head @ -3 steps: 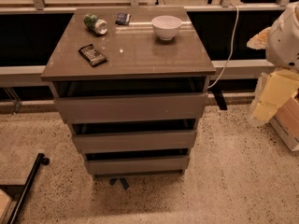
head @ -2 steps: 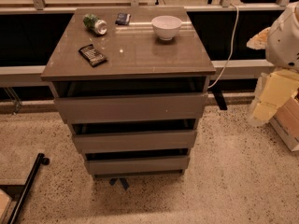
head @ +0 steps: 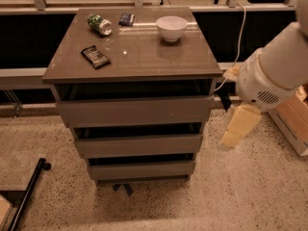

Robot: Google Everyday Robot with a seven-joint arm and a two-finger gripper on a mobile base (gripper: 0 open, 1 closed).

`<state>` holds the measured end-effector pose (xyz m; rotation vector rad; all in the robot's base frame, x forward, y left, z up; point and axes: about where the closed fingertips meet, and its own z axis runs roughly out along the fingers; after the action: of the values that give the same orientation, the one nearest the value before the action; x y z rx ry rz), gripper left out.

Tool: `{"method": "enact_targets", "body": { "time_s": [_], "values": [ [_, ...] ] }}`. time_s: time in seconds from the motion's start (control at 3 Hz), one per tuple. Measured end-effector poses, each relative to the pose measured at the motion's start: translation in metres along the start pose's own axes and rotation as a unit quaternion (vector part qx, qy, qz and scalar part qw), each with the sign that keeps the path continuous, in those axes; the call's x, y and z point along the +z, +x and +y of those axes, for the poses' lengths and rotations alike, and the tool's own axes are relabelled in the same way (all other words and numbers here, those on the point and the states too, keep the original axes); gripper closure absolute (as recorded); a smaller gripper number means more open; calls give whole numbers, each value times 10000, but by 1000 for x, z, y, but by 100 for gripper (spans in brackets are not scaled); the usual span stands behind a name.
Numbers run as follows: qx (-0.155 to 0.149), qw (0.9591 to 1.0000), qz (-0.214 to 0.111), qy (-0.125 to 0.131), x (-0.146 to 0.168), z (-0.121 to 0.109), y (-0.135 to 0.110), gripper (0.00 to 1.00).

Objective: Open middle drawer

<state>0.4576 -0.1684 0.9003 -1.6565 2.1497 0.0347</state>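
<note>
The grey-brown cabinet [head: 132,57] has three handleless drawers stacked one above the other. The middle drawer [head: 139,146] has a plain front of medium height. It sits pushed in, with a dark gap above it. My gripper [head: 237,127] is the cream-coloured piece hanging below the white arm [head: 274,71]. It is to the right of the cabinet, level with the top and middle drawer fronts, a short way off the right side and touching nothing.
On the cabinet top lie a white bowl [head: 172,28], a tipped green can [head: 99,24], a dark snack packet [head: 95,57] and a small blue packet [head: 127,19]. A cardboard box [head: 291,121] stands at the right. A black bar [head: 29,191] lies on the floor at the left.
The arm and gripper have swung left and down, closer to the cabinet's right side. The drawers and the things on top have not moved.
</note>
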Motion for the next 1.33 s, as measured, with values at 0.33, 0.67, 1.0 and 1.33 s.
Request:
{"method": "enact_targets", "body": {
  "time_s": [0.33,0.67,1.0,1.33],
  "values": [
    [15,9992,-349,-187,52,7,-9,0],
    [25,9991,-409,-135,58,4,-11,0],
    [218,9990,-340,-174,71,6,-9,0],
    [442,9956,-755,-329,134,11,-10,0]
  ]
}}
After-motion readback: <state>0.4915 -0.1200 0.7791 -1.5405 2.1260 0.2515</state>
